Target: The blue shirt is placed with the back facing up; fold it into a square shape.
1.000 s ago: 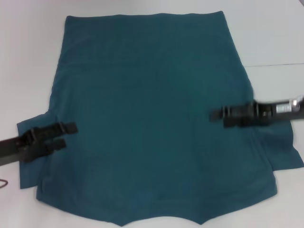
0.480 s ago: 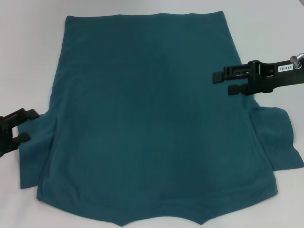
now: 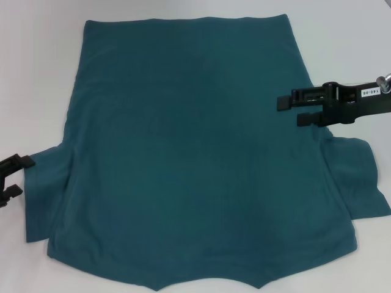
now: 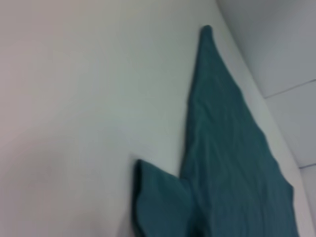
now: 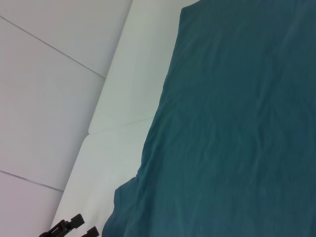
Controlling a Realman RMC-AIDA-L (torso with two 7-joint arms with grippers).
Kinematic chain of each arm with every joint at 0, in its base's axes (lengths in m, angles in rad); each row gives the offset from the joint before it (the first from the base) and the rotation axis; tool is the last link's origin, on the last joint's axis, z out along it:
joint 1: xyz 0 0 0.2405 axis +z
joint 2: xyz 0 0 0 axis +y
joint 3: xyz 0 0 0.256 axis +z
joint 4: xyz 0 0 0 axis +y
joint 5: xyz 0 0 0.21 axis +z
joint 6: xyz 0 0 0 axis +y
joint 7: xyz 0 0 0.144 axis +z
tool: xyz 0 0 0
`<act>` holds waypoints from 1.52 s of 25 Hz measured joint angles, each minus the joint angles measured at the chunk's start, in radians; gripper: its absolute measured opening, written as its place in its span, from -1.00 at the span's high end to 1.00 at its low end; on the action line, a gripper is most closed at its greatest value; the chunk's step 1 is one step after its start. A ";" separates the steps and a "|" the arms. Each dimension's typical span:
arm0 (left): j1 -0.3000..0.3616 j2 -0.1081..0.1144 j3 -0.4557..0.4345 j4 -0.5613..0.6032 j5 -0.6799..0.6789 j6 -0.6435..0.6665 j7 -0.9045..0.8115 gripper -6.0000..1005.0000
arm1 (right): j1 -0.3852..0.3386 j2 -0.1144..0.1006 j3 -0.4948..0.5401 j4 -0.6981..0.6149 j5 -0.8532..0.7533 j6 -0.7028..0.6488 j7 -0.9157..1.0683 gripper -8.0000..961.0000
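left pincer (image 3: 17,177) agape — right pincer (image 3: 292,110) agape, raised

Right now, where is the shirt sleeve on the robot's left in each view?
Head view: sleeve low left, beside the open left gripper; right gripper hovers opposite.
Left wrist view: sleeve bottom centre.
Right wrist view: sleeve bottom left.
Shared landmark: the notch where it joins the blue shirt.

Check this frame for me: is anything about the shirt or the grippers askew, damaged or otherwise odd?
Nothing stands out. The blue shirt lies spread flat on the white table, both sleeves out, no tears or bunching visible. The left gripper sits open at the left sleeve's edge; the right gripper is open over the shirt's right side, holding nothing.
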 joint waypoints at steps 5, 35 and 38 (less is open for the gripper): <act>0.000 0.000 0.002 -0.015 0.001 -0.030 0.004 -0.68 | 0.000 -0.001 -0.001 0.004 0.000 0.000 -0.002 -0.93; -0.052 0.011 0.062 -0.074 0.023 -0.073 -0.012 -0.63 | -0.021 -0.007 0.018 0.003 0.007 0.001 -0.004 -0.92; -0.053 0.011 0.073 -0.073 0.026 -0.070 -0.011 -0.53 | -0.023 -0.008 0.023 0.003 0.007 0.002 -0.004 -0.92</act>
